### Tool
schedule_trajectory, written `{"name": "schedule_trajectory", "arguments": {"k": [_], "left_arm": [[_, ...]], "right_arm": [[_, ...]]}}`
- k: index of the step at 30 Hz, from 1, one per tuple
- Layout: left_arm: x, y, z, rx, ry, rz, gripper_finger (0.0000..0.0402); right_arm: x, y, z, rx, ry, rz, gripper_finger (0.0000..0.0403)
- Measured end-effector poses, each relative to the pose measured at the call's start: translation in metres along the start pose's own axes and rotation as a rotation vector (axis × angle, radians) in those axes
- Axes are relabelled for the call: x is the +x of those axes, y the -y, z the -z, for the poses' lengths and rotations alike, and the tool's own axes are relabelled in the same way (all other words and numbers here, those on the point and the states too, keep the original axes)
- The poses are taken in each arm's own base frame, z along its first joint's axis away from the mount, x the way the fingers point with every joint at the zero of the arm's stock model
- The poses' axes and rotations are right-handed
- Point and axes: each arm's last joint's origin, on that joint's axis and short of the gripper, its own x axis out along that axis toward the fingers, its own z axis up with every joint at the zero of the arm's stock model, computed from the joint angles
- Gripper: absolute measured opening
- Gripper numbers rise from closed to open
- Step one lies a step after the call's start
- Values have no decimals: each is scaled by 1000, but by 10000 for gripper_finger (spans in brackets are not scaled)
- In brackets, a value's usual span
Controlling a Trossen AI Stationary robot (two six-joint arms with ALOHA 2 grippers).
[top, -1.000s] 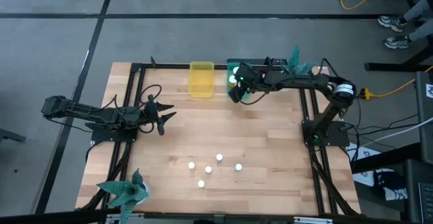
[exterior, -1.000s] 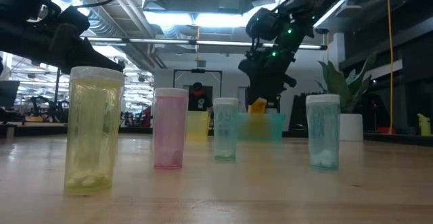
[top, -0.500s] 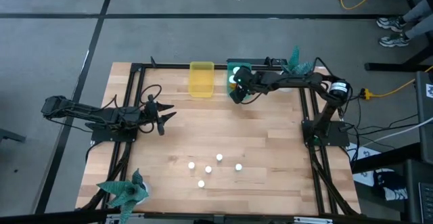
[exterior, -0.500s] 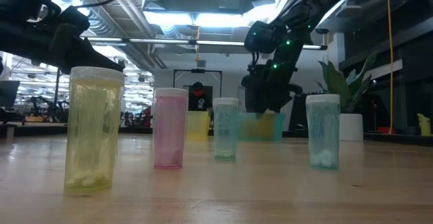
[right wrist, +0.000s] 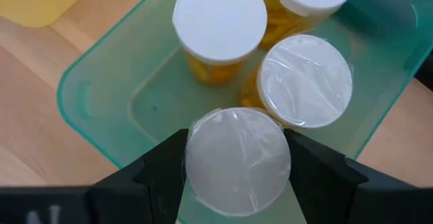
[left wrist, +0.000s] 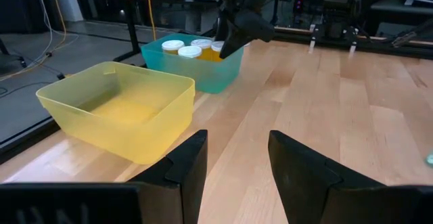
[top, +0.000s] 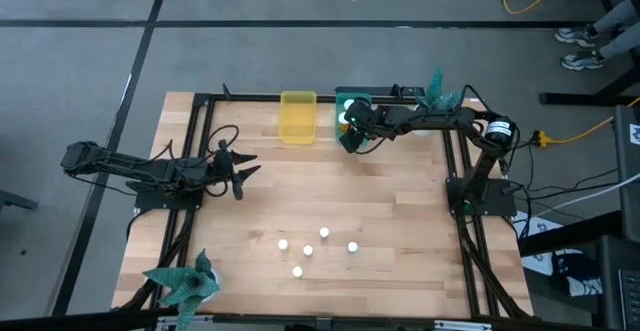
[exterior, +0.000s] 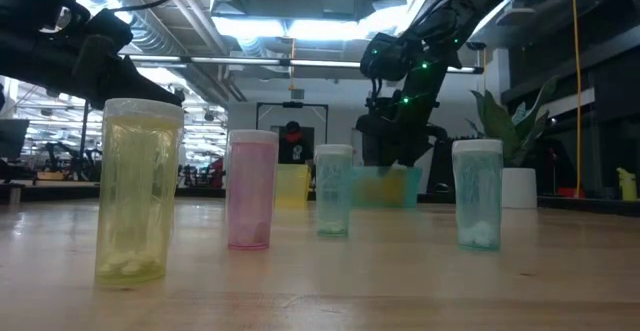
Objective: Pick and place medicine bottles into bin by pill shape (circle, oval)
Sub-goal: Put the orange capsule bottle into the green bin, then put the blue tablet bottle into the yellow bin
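Note:
My right gripper (right wrist: 237, 166) is over the teal bin (right wrist: 101, 109), shut on a medicine bottle with a white cap (right wrist: 237, 139), at the table's far side (top: 350, 121). Three more white-capped orange bottles (right wrist: 220, 21) stand in that bin. The yellow bin (top: 297, 117) stands beside it. Several bottles (top: 308, 251) stand upright on the table's near middle; the low view shows a yellow one (exterior: 140, 191), a pink one (exterior: 250, 189) and two teal ones (exterior: 477, 193). My left gripper (top: 240, 168) is open and empty at the table's left. My right gripper pinches the bottle between its two fingers, one on each side of the cap's rim (right wrist: 193, 160). The fingers come from above, pointing down. The bottle stands upright inside the teal bin, next to another bottle; whether its base rests on the bin's floor is hidden by the cap.
A teal plant (top: 185, 283) stands at the near left corner and another (top: 440, 91) at the far right, beside a white pot (exterior: 518, 186). Bare wood lies between the bins and the standing bottles. A person's shoes (top: 585, 46) show beyond the table.
My right gripper has gone down into the teal bin with the bottle, which has stayed upright in the hold, and has then kept still.

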Motion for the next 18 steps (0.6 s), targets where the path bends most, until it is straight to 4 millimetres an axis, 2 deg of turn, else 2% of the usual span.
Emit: {"name": "schedule_trajectory", "arguments": {"k": [5,11,18], "left_arm": [[0,0,0,0,0,0,150],[0,0,0,1,-1,0,150],[0,0,0,0,-1,-1,150]], "right_arm": [[0,0,0,-1,1,0,254],[-1,0,-2,0,0,0,257],[-26,-2,-27,-7,-11,41,258]]}}
